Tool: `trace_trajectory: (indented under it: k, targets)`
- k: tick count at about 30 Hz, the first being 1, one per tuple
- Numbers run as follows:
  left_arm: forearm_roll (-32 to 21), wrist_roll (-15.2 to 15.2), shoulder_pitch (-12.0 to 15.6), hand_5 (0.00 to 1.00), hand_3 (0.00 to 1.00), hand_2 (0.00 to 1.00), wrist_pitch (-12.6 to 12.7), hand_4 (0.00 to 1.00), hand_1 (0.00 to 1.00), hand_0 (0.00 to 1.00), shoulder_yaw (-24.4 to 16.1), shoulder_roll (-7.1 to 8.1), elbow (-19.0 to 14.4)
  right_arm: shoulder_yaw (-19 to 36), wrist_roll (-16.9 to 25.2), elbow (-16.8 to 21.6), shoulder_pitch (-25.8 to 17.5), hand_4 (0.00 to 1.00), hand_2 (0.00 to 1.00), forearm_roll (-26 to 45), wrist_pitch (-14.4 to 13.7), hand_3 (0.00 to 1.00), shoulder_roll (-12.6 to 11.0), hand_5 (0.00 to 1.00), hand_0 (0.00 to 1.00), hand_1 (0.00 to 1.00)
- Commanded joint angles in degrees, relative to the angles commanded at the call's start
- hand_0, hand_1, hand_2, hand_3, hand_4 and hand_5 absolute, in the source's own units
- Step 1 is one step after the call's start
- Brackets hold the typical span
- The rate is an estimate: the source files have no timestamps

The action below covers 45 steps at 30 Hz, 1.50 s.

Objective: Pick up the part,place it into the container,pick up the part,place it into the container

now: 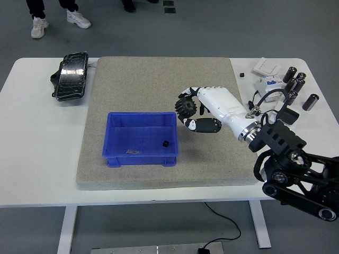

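container [141,138]: bright blue
gear [186,107]: black
right hand [204,110]: white shell, black-and-white fingers
right arm [296,172]: black
mat [159,84]: speckled grey-beige
table [32,137]: white
cylinders [296,87] at 2 o'clock: black, silver-capped

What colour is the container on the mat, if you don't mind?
The container is blue, seen in the head view.

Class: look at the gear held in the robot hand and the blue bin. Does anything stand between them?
Nothing visible does. The right robot hand holds the black gear above the mat, just right of the blue bin; only the bin's right wall lies between.
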Motion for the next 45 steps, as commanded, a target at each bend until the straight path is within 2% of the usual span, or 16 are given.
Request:
trace_trajectory:
  k: [1, 2, 7, 8, 13, 14, 19, 20, 25, 26, 31, 32, 37, 38, 43, 45]
  targets:
    - [0.1, 0.0, 0.0, 0.391, 0.601, 0.638, 0.0, 0.644, 0.678, 0.686, 0.0, 0.0, 0.0, -0.7, 0.0, -0.2, 0.6, 0.44, 0.44, -0.1, -0.5, 0.544, 0.7, 0.002, 0.285, 0.353]
    - [0.2, 0.1, 0.0, 0.4, 0.6, 0.638, -0.1, 0.645, 0.678, 0.686, -0.1, 0.02, 0.0, -1.5, -0.1, -0.6, 1.3, 0.459, 0.453, -0.2, -0.9, 0.555, 1.4, 0.002, 0.378, 0.429]
    - [0.5, 0.2, 0.1, 0.4, 0.6, 0.638, -0.1, 0.645, 0.678, 0.686, -0.3, 0.09, 0.0, -6.0, -0.6, -3.1, 3.8, 0.459, 0.453, -2.0, -2.1, 0.555, 4.5, 0.002, 0.378, 0.429]
    - [0.6, 0.3, 0.1, 0.405, 0.601, 0.64, -0.1, 0.645, 0.678, 0.686, -0.3, 0.09, 0.0, -6.9, -0.8, -3.6, 4.1, 0.472, 0.523, -2.8, -2.2, 0.561, 5.1, 0.002, 0.522, 0.527]
    - [0.7, 0.4, 0.1, 0.405, 0.601, 0.64, -0.1, 0.645, 0.678, 0.686, -0.4, 0.1, 0.0, -10.7, -1.6, -5.1, 5.6, 0.472, 0.523, -6.7, -2.3, 0.561, 7.0, 0.002, 0.522, 0.527]
    - [0.8, 0.5, 0.1, 0.407, 0.601, 0.641, -0.1, 0.645, 0.679, 0.686, -0.5, 0.12, 0.0, -11.4, -1.8, -5.3, 5.9, 0.414, 0.616, -7.3, -2.3, 0.619, 7.3, 0.002, 0.634, 0.648]
    - [1.6, 1.2, 0.1, 0.407, 0.601, 0.641, -0.1, 0.645, 0.679, 0.686, -1.2, 0.25, -0.1, -14.2, -1.8, -6.6, 7.7, 0.414, 0.616, -8.5, -2.0, 0.619, 9.1, 0.002, 0.634, 0.648]
    - [1.7, 1.3, 0.1, 0.408, 0.601, 0.641, -0.1, 0.645, 0.679, 0.686, -1.3, 0.28, -0.1, -14.5, -1.7, -7.0, 8.0, 0.361, 0.686, -8.4, -1.9, 0.685, 9.4, 0.002, 0.673, 0.693]
    - [1.9, 1.4, 0.0, 0.408, 0.601, 0.641, -0.2, 0.645, 0.679, 0.686, -1.4, 0.36, -0.1, -15.0, -1.4, -9.5, 9.0, 0.361, 0.686, -7.7, -0.7, 0.685, 10.5, 0.002, 0.673, 0.693]
    - [1.9, 1.4, -0.1, 0.408, 0.601, 0.64, -0.2, 0.645, 0.679, 0.686, -1.5, 0.37, -0.1, -15.0, -1.4, -10.0, 9.1, 0.551, 0.783, -7.7, -0.3, 0.709, 10.6, 0.227, 0.785, 0.799]
    - [2.0, 1.4, -0.2, 0.408, 0.601, 0.64, -0.2, 0.645, 0.679, 0.686, -1.5, 0.38, -0.1, -15.1, -1.6, -11.9, 9.6, 0.551, 0.783, -7.4, 1.3, 0.709, 11.0, 0.227, 0.785, 0.799]
    - [2.0, 1.4, -0.2, 0.409, 0.601, 0.64, -0.2, 0.644, 0.678, 0.686, -1.5, 0.37, -0.1, -15.2, -1.7, -12.1, 9.6, 0.72, 0.807, -7.3, 1.7, 0.738, 11.1, 0.318, 0.827, 0.834]
    - [2.0, 1.3, -0.4, 0.409, 0.601, 0.64, -0.3, 0.644, 0.678, 0.686, -1.5, 0.39, 0.0, -15.9, -1.9, -12.7, 9.7, 0.72, 0.807, -6.9, 3.2, 0.738, 11.4, 0.318, 0.827, 0.834]
    - [2.0, 1.3, -0.5, 0.409, 0.6, 0.639, -0.3, 0.642, 0.679, 0.686, -1.5, 0.38, 0.0, -16.0, -1.9, -12.7, 9.7, 0.88, 0.812, -6.8, 3.5, 0.786, 11.5, 0.438, 0.835, 0.841]
    - [2.1, 1.3, -0.4, 0.409, 0.6, 0.639, -0.3, 0.642, 0.679, 0.686, -1.5, 0.37, 0.0, -15.5, -1.8, -12.6, 9.5, 0.88, 0.812, -6.0, 4.3, 0.786, 11.3, 0.438, 0.835, 0.841]
    - [2.1, 1.3, -0.4, 0.412, 0.599, 0.638, -0.3, 0.642, 0.678, 0.686, -1.5, 0.35, 0.0, -15.3, -1.6, -12.5, 9.4, 0.929, 0.814, -5.6, 4.5, 0.798, 11.1, 0.474, 0.831, 0.842]
